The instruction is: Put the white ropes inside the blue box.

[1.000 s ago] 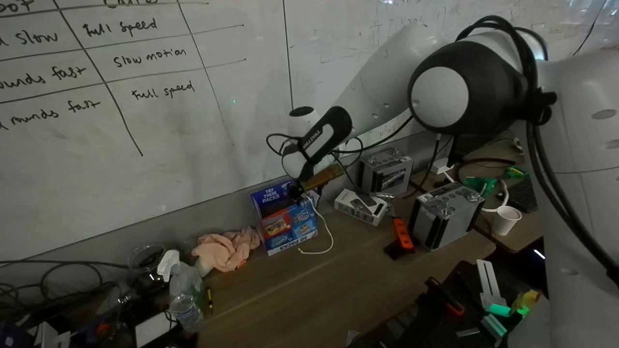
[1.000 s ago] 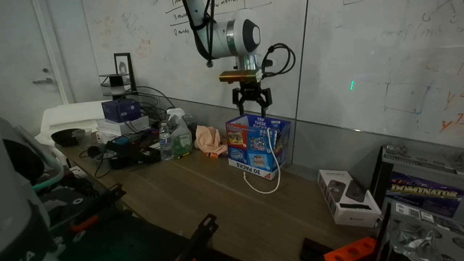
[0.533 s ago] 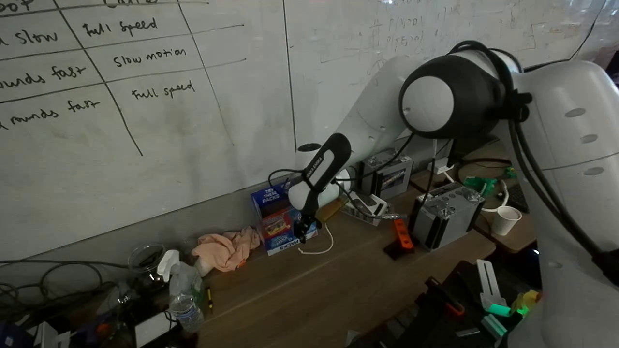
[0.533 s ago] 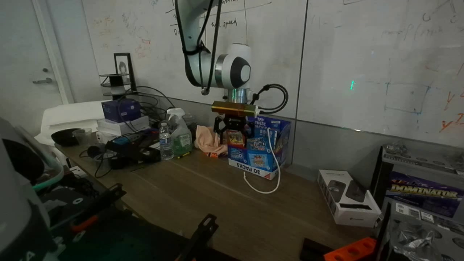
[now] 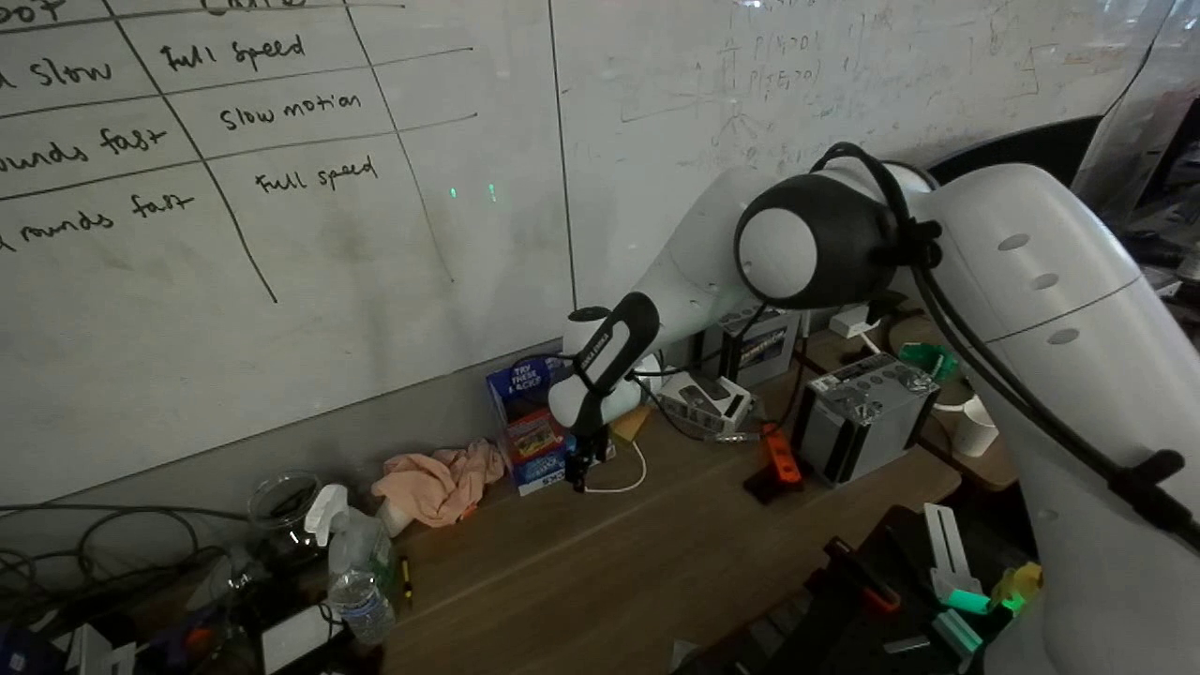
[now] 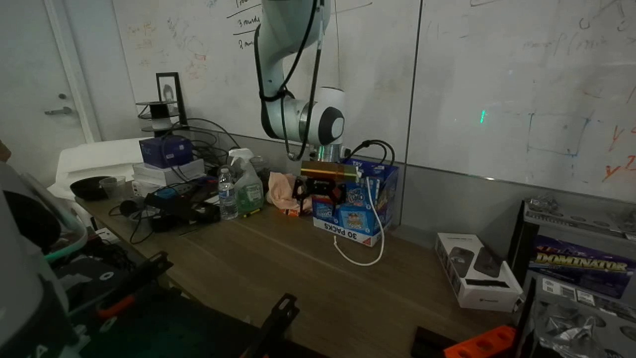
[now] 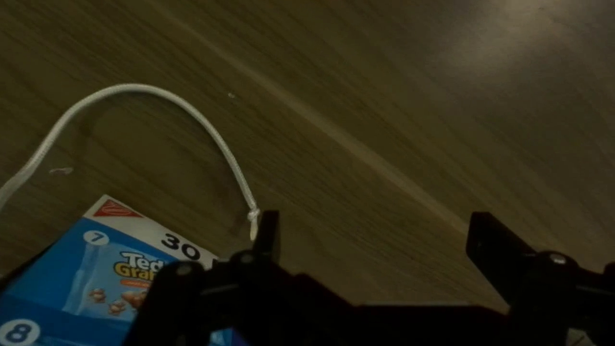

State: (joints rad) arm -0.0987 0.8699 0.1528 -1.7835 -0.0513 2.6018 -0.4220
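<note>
A blue snack box (image 6: 355, 221) with an open top stands against the wall; it also shows in an exterior view (image 5: 539, 473) and in the wrist view (image 7: 57, 288). One white rope (image 6: 381, 233) hangs over its front rim and curves onto the table; any part inside the box is hidden. Its knotted free end shows in the wrist view, where the rope (image 7: 129, 88) ends beside the left finger. My gripper (image 7: 372, 221) is open, with only table seen between its fingers. In an exterior view my gripper (image 6: 319, 206) hangs in front of the box's left part, above the table.
A peach cloth (image 6: 285, 191) lies left of the box, with a spray bottle (image 6: 248, 186) and water bottle (image 6: 227, 196) beyond. A white box (image 6: 477, 273), an orange tool (image 6: 482, 343) and grey boxes (image 5: 867, 422) stand on the other side.
My gripper was above the box opening one second ago. It has moved out in front of the box and down, staying open. The rope and box have not visibly moved.
</note>
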